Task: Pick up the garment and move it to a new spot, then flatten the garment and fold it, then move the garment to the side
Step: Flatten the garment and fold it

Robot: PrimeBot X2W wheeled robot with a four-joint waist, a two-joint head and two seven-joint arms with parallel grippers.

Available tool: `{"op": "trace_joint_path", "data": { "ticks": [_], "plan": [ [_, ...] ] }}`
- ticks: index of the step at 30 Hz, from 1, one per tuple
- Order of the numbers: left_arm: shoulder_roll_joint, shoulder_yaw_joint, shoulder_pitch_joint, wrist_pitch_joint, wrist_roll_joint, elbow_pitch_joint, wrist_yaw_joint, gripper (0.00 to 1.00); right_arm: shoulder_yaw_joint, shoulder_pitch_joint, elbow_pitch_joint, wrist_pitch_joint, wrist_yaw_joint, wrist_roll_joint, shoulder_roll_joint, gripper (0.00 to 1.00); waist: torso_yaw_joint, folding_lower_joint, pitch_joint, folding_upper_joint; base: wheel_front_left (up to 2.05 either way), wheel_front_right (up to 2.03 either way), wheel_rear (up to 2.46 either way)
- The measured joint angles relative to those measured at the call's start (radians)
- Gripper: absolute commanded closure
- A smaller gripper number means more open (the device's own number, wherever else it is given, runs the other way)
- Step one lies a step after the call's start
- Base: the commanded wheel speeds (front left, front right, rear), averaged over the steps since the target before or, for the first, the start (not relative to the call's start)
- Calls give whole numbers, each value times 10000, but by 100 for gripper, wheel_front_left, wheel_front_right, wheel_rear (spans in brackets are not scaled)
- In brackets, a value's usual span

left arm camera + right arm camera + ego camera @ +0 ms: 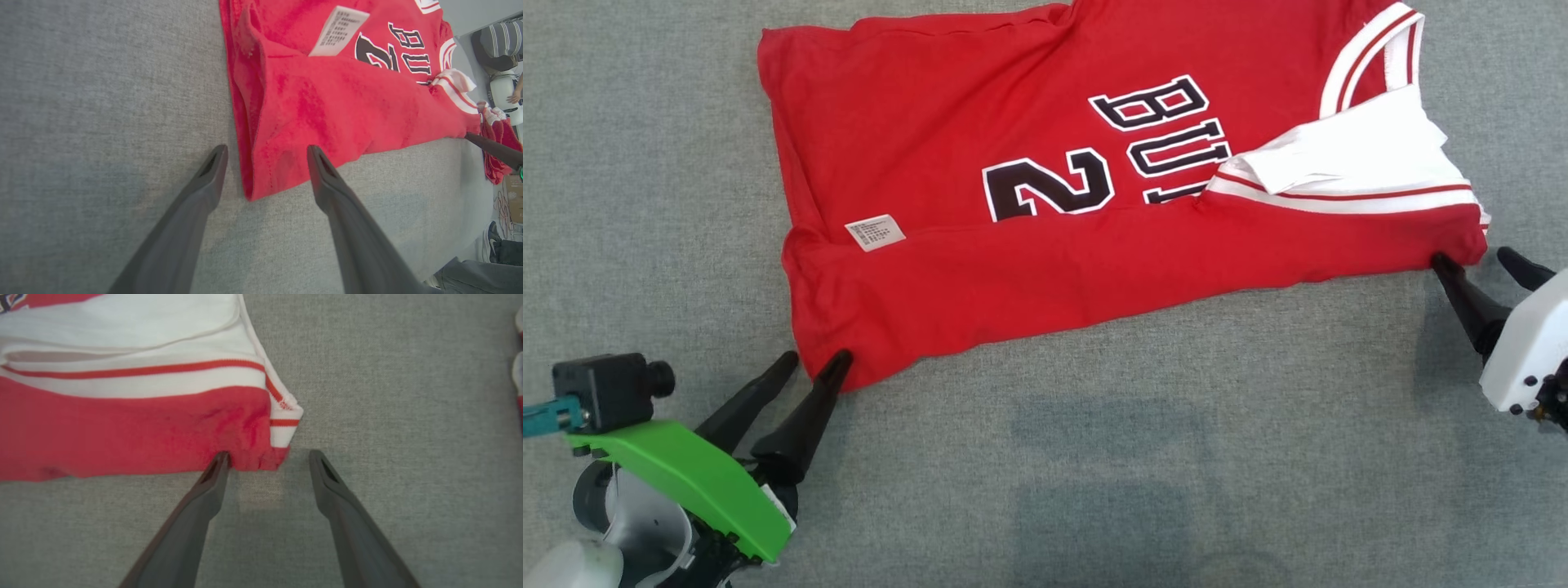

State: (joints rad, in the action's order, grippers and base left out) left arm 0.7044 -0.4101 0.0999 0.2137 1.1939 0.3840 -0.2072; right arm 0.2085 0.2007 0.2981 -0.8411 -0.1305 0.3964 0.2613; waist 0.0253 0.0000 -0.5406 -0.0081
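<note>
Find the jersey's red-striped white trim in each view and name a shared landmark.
Head view: red-striped white trim at right, across the folded jersey.
Left wrist view: trim small, upper right.
Right wrist view: trim large, upper left.
Shared landmark: the open right gripper at the jersey corner nearest the trim.

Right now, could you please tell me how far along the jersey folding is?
Done: the red jersey lies spread on the grey surface, and its near long side is folded over the front, care label up. In hand: nothing; the left gripper and right gripper stand open at that fold's two corners. Left: probably more folds, then moving it aside.
</note>
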Motion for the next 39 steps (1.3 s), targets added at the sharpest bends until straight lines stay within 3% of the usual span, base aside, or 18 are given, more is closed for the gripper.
{"op": "trace_joint_path", "data": {
  "ticks": [9,24,25,26,27,28,34,39],
  "plan": [
    [15,-539,812,546,-660,-815,-194,0,-391,956,-1363,418,0,-305,119,0,90,0,10,0,0,0,0],
    [-100,-1120,940,1028,-767,-897,-128,0,-775,1278,-1735,61,0,-165,462,0,63,0,119,0,0,0,0],
    [-132,-1143,999,1032,-755,-968,-125,53,-823,1290,-1749,48,0,-105,489,1,63,0,126,0,0,0,0],
    [-178,-1152,1049,1034,-740,-1051,-102,93,-859,1313,-1778,13,0,-86,502,18,59,0,134,0,0,0,0],
    [-209,-1193,1116,1080,-740,-1150,-48,100,-920,1328,-1799,-33,0,-40,508,65,55,0,148,0,0,0,0],
    [-211,-1235,1192,1137,-740,-1273,-13,100,-991,1330,-1837,-86,2,15,520,100,52,0,166,0,0,0,0],
    [-198,-1377,1394,1306,-769,-1733,226,100,-1051,1177,-1827,-570,-2,575,631,100,39,0,402,0,0,0,0],
    [399,-1237,1304,1632,-579,-1413,416,100,-598,559,-1275,-1214,-2,1047,761,100,32,0,744,0,0,0,0]
  ]
}}
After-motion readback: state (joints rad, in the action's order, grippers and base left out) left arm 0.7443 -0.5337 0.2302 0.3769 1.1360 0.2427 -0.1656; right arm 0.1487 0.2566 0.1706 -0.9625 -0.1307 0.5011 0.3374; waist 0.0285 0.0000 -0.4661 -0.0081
